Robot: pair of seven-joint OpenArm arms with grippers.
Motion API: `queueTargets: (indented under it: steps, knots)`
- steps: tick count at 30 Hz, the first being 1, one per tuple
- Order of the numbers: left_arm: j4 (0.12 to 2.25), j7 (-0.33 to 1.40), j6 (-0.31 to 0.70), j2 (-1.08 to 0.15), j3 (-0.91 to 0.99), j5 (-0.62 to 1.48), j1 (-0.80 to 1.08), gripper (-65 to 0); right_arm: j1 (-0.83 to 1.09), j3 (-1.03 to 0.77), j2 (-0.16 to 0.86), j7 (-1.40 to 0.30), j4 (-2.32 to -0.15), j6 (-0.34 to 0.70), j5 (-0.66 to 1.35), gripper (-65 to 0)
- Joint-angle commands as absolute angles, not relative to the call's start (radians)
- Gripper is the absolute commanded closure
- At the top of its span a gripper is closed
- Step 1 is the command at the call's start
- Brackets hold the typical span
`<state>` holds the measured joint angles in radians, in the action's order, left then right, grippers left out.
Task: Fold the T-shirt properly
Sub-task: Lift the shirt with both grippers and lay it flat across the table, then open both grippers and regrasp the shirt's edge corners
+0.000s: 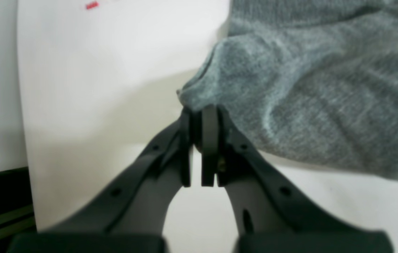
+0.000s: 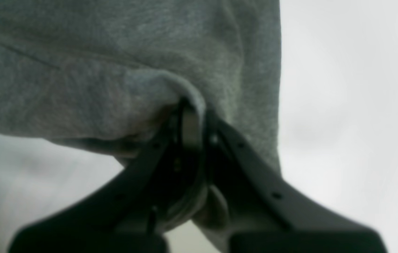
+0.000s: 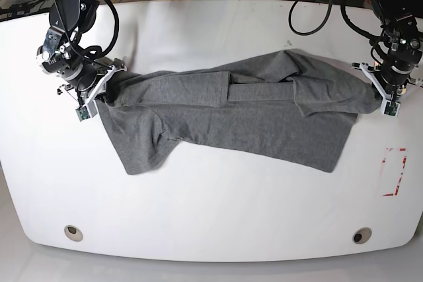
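The grey T-shirt (image 3: 231,113) lies stretched across the middle of the white table (image 3: 211,209), rumpled, with a folded band running along its upper middle. My left gripper (image 3: 379,92) is at the shirt's right end in the base view, shut on a pinch of the fabric edge (image 1: 199,100). At the shirt's left end my right gripper (image 3: 104,90) is shut on a bunched fold of the cloth (image 2: 171,88). In both wrist views the jaws stand closed with grey fabric between the tips. The shirt (image 1: 318,88) hangs from each grip, and one sleeve droops toward the front left.
A red dashed rectangle (image 3: 395,171) is marked on the table at the right. Two round holes (image 3: 74,232) sit near the front edge. Cables (image 3: 317,11) trail behind the table's far edge. A red mark (image 1: 92,5) shows in the left wrist view.
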<state>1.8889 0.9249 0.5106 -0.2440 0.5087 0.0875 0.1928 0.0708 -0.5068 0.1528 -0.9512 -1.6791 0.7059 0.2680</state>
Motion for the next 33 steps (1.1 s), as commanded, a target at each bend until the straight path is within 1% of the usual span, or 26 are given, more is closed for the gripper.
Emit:
queueTargets:
  steps: [1, 3, 4, 7, 9, 10, 11, 12, 14, 16, 19, 21, 26, 33]
  knots:
    - [1.908, 0.906, 0.501, -0.263, 0.529, 0.071, 0.196, -0.3, 0.077, -0.513, 0.157, -0.935, -1.704, 0.698, 0.271, 0.0]
    - [1.908, 0.906, 0.513, -0.263, 0.533, 0.071, 0.203, -0.3, 0.093, -0.513, 0.156, -0.935, -1.704, 0.698, 0.271, 0.0]
    - [1.908, 0.906, 0.518, -0.263, 0.533, 0.071, 0.209, -0.3, 0.097, -0.513, 0.154, -0.935, -1.704, 0.698, 0.271, -1.7]
    - [1.908, 0.906, 0.529, -0.263, 0.533, 0.070, 0.222, -0.6, 0.114, -0.513, 0.133, -0.935, -1.707, 0.698, 0.271, -11.3]
    - [1.908, 0.908, 0.532, -0.263, 0.532, 0.065, 0.223, -1.3, 0.122, -0.513, 0.128, -0.935, -1.733, 0.698, 0.271, -19.8]
    - [1.906, 0.909, 0.536, -0.263, 0.530, 0.065, 0.225, -3.2, 0.134, -0.513, 0.128, -0.935, -1.750, 0.698, 0.271, -23.8]
    - [1.906, 0.911, 0.539, -0.263, 0.530, 0.065, 0.225, -5.3, 0.140, -0.513, 0.127, -0.935, -1.765, 0.698, 0.272, -26.3]
    - [1.906, 0.911, 0.545, -0.263, 0.533, 0.065, 0.229, -9.6, 0.151, -0.513, 0.120, -0.935, -1.793, 0.698, 0.282, -29.8]
    - [1.906, 0.911, 0.549, -0.263, 0.533, 0.065, 0.239, -18.3, 0.166, -0.515, 0.110, -0.943, -1.834, 0.698, 0.326, -34.7]
    - [1.906, 0.911, 0.549, -0.263, 0.533, 0.065, 0.240, -29.3, 0.176, -0.515, 0.120, -0.975, -1.865, 0.698, 0.389, -40.3]
    - [1.908, 0.911, 0.549, -0.263, 0.533, 0.067, 0.240, -41.4, 0.171, -0.522, 0.137, -1.018, -1.871, 0.698, 0.476, -44.9]
    - [1.911, 0.911, 0.550, -0.263, 0.533, 0.068, 0.240, -43.7, 0.159, -0.556, 0.147, -1.024, -1.865, 0.698, 0.516, -45.3]
    - [1.916, 0.911, 0.570, -0.263, 0.533, 0.071, 0.232, -43.9, 0.058, -0.611, 0.150, -1.061, -1.774, 0.698, 0.538, -45.3]
    - [1.916, 0.911, 0.570, -0.265, 0.533, 0.073, 0.183, -43.9, -0.099, -0.650, 0.216, -1.067, -1.524, 0.698, 0.536, -45.2]
